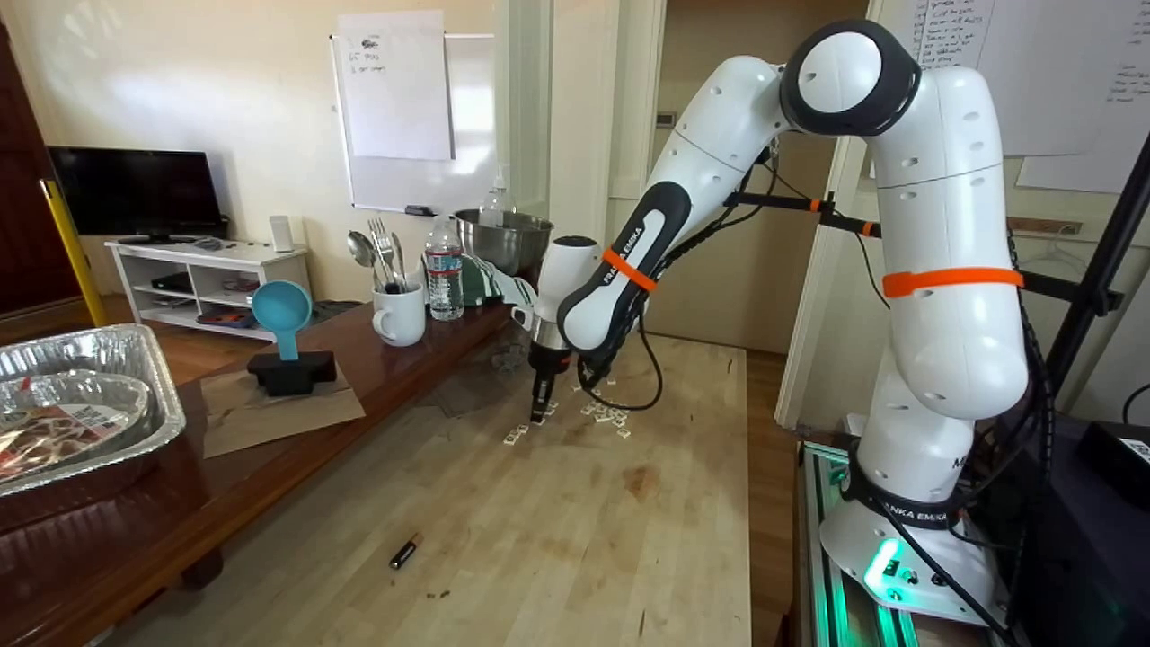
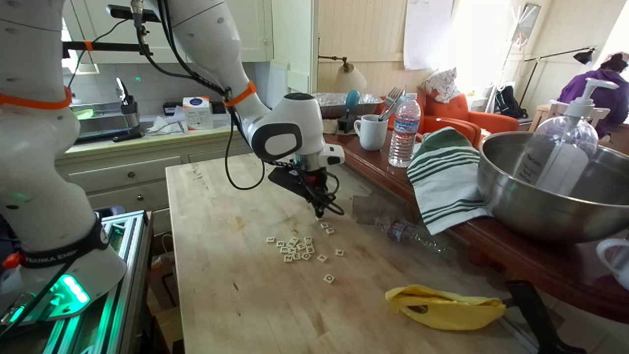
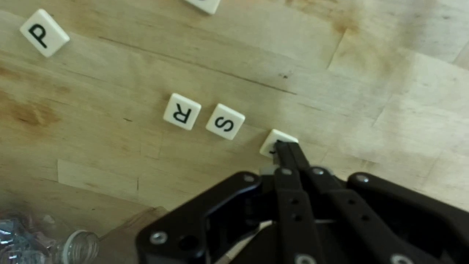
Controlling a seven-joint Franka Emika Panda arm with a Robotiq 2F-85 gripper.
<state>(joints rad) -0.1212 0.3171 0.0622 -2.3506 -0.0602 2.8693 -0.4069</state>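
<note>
A pale wooden table (image 2: 221, 305) runs through the middle of both exterior views, with a red-brown counter (image 1: 386, 368) along one side of it. In the wrist view the gripper (image 3: 288, 143) reaches in from the lower right, aimed toward the top of the frame and a little left. Its two fingers (image 3: 285, 157) lie side by side with no gap showing, so it looks fully narrowed, with nothing seen between them.

A letter tile (image 3: 271, 141) sits right at the tips, just right of the frame's center. It peeks out past them toward the upper left; its lower right part and most of its letter are hidden behind them. Whether the tips touch it or hang just over it is unclear. The tile looks square, so no long axis stands out; it lies askew, one corner toward the top.

Left of it and slightly higher come the S tile (image 3: 225, 121) and then the R tile (image 3: 182, 111), apart, in a gently sloping line. The P tile (image 3: 44, 33) lies well away, upper left. In an exterior view a cluster of tiles (image 2: 297, 248) lies below the gripper, slightly left.
</note>
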